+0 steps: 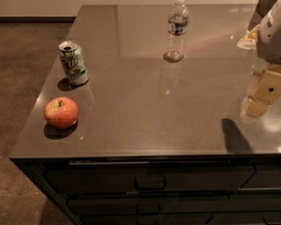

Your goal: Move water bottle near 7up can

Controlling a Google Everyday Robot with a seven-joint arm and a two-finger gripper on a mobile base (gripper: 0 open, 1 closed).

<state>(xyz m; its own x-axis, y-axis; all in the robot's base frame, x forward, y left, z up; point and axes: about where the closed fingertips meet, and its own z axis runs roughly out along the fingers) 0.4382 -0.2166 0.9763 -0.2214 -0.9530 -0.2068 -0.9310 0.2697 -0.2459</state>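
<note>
My hand (257, 104) hangs by the right edge of the surface (145, 121); whether it is apart or together I cannot tell. The bottle (177, 29) stands capped and upright toward the far edge, well apart from the can (73, 62) by the left edge. I'd grip mid-body, keep it upright and set it beside the can. How full either is, I cannot tell.

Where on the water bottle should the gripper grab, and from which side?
Probably its straight body below the label, coming in level from the right: the water bottle stands upright and alone, and the gripper hovers over the counter's right side.
</note>
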